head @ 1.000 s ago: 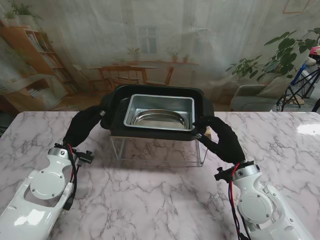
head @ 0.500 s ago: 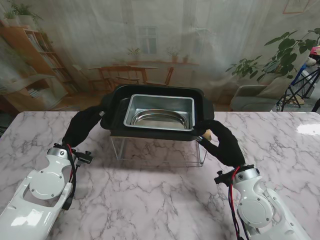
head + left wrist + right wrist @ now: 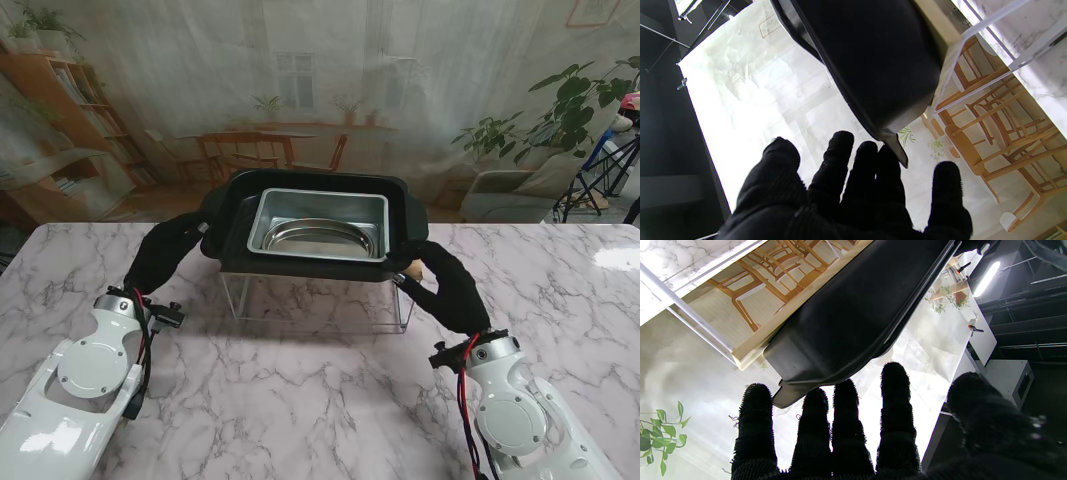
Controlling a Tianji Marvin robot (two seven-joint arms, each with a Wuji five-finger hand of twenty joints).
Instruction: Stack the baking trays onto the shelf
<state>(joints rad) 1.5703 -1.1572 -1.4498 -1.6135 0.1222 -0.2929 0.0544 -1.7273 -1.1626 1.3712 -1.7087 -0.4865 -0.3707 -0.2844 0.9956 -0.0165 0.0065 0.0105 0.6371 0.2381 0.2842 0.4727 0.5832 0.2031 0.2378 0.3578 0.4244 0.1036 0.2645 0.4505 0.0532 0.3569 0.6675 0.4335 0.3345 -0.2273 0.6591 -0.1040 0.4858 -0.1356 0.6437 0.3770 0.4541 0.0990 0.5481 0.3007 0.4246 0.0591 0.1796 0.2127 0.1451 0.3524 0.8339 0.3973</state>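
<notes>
A black baking tray point(image 3: 232, 215) rests on top of the small clear-legged shelf point(image 3: 320, 305). A silver tray point(image 3: 318, 212) is nested in it, with an oval silver dish point(image 3: 320, 238) inside. My left hand point(image 3: 172, 250) is open beside the tray's left handle. In the left wrist view its fingers point(image 3: 853, 186) are spread just under the black tray's point(image 3: 873, 56) handle lip. My right hand point(image 3: 445, 283) is open at the right handle. In the right wrist view its spread fingers point(image 3: 846, 426) point at the black tray's point(image 3: 853, 316) underside.
The shelf stands at the far middle of the marble table point(image 3: 300, 400), its wooden top board point(image 3: 780, 326) under the tray. A printed room backdrop point(image 3: 320, 90) hangs behind the table's far edge.
My right hand has stayed open by the tray's right handle and barely moved. The left hand and the trays have hardly moved.
</notes>
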